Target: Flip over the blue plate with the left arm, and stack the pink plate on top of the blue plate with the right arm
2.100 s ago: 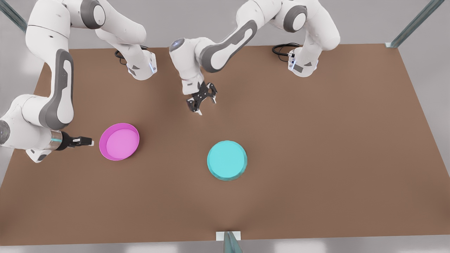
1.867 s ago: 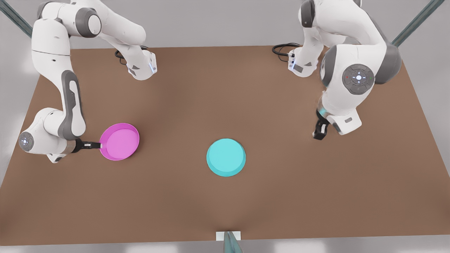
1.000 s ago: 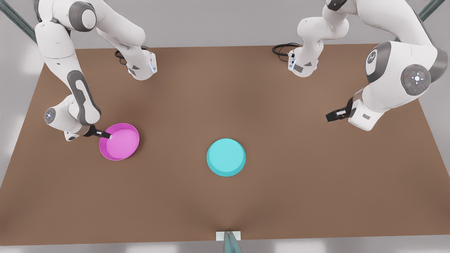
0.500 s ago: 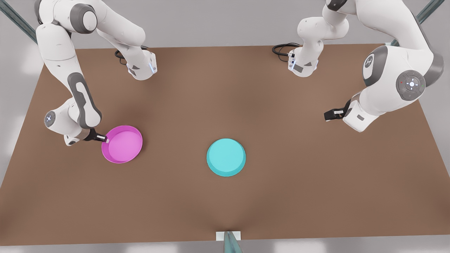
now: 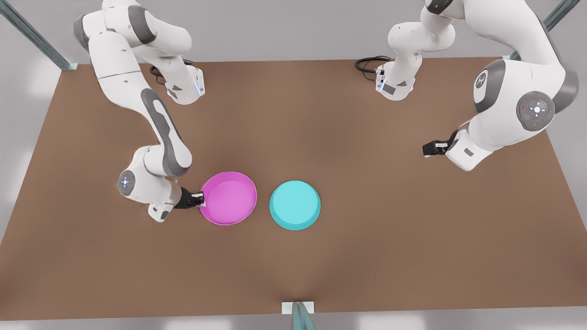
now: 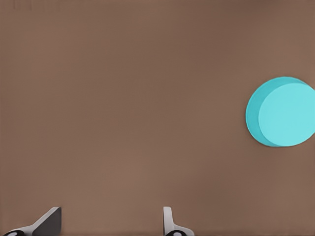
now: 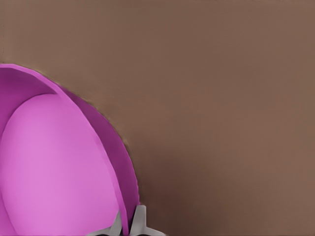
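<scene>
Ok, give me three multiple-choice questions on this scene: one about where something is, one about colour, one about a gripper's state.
1. In the front view, the pink plate lies where?
A. left of the blue plate
B. on top of it
C. right of it

2. Which plate shows its flat base upward?
A. pink
B. blue
C. neither

3. The right gripper is
A. open over bare table
B. shut on the pink plate's rim
C. holding the blue plate

Answers: 1 A, the plates sit side by side, apart. 2 B, no hollow shows. 3 B, the fingers pinch the rim; the left gripper waits open.

Pink plate (image 5: 229, 198) rim-up, just beside upturned blue plate (image 5: 295, 205).
</scene>
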